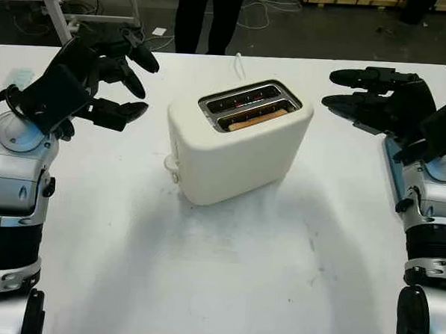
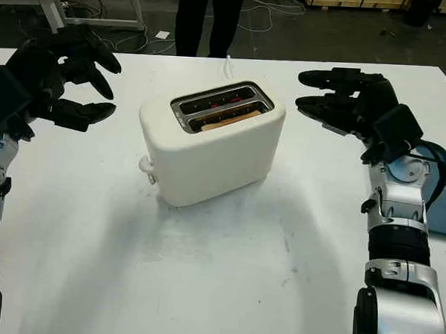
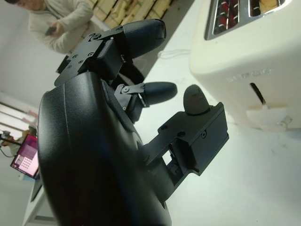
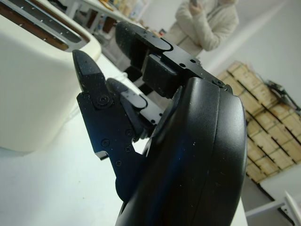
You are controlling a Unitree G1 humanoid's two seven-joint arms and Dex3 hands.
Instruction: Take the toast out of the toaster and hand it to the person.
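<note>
Right hand (image 2: 339, 94) open, holding nothing — a bit nearer than left hand (image 1: 112, 79), which is nearly closed. Inward from it: toaster (image 1: 235, 141), toast (image 1: 254, 121) down in the slot, long axis slanting toward the right hand.

White table (image 1: 224, 287); cream toaster (image 1: 235, 149) mid-table, blue tray (image 2: 440, 195) right edge.

Cream toaster (image 1: 239, 149), tan toast (image 1: 257, 121), white table (image 1: 225, 272).
</note>
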